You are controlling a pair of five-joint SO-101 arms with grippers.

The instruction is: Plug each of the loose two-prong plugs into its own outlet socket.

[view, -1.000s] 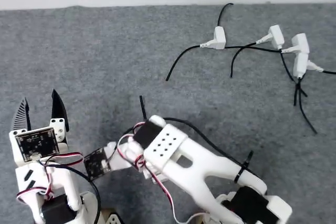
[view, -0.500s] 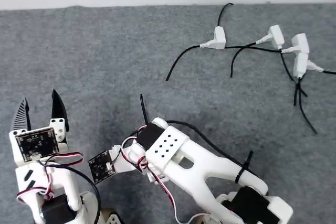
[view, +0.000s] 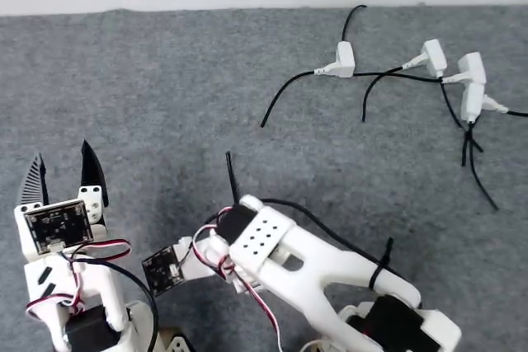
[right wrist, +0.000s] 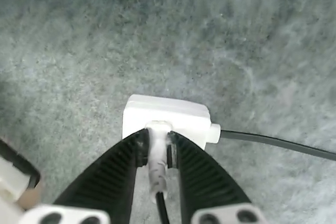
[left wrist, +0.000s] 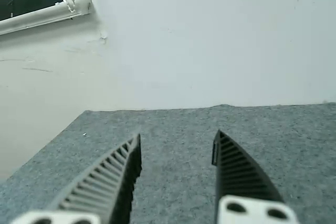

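Grey felt mat [view: 165,80] against a white wall [left wrist: 210,35] with a window frame [left wrist: 47,15]

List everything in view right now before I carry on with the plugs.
Mat: one, grey, covering the table.
Wall: one, white, beyond the mat's far edge.
Far socket units: four, white, far right of the mat, each with a plug against it and black cords trailing.
Near socket block: one, white, on the mat, black cord leaving its side.
Held plug: one, white, touching the near socket block.
Left gripper: black fingers, open, empty, near left of the mat.
Right gripper: black fingers, shut on the held plug.
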